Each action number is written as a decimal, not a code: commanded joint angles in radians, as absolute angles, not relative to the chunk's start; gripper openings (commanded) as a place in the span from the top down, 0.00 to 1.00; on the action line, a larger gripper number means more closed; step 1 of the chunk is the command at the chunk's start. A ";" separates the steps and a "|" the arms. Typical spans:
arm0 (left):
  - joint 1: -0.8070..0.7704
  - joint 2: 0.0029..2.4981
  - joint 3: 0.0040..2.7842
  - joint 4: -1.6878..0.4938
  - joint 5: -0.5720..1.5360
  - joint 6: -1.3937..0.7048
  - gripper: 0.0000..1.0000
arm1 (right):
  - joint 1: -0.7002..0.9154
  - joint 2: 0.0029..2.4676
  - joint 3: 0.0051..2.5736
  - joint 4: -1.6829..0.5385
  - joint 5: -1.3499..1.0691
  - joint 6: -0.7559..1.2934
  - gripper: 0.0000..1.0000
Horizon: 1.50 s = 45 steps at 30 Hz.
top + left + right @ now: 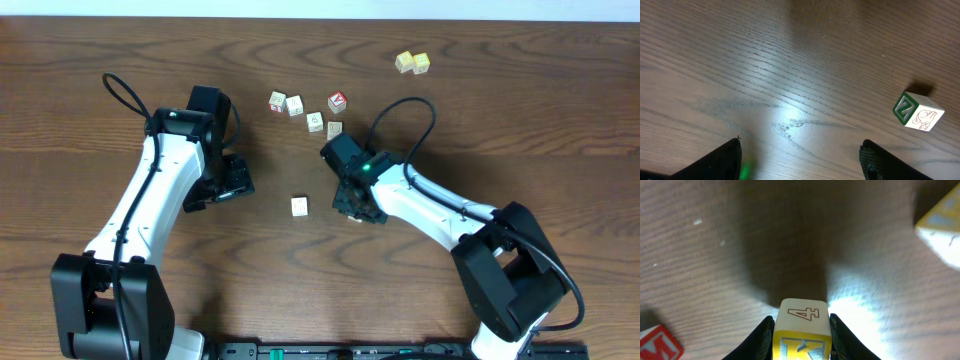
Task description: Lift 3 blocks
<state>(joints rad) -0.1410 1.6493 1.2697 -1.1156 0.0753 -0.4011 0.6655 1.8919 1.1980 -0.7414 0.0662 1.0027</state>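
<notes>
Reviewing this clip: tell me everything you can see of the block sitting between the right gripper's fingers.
The yellow-faced block is a small wooden alphabet cube with softly rounded edges. One whitish face bears an outlined red-brown 4; the adjoining face has a yellow border around a bluish panel with a yellow K. It sits square in the right gripper, whose dark fingers lie against its two sides with no visible gap. Whether it rests on the wooden table or hangs just off it cannot be told.

A robotics lab bench: a left arm [150,200] and right arm [430,205] at a wood-grain table [300,300].
</notes>
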 commanded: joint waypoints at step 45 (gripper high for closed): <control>-0.140 1.652 1.265 -1.117 0.063 -0.417 0.24 | 0.403 1.863 1.506 -1.070 -0.067 0.221 0.23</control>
<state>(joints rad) -0.1410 1.6493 1.2694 -1.1145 0.0750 -0.4015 0.4664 1.8874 1.4666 -1.0378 -0.0128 0.4603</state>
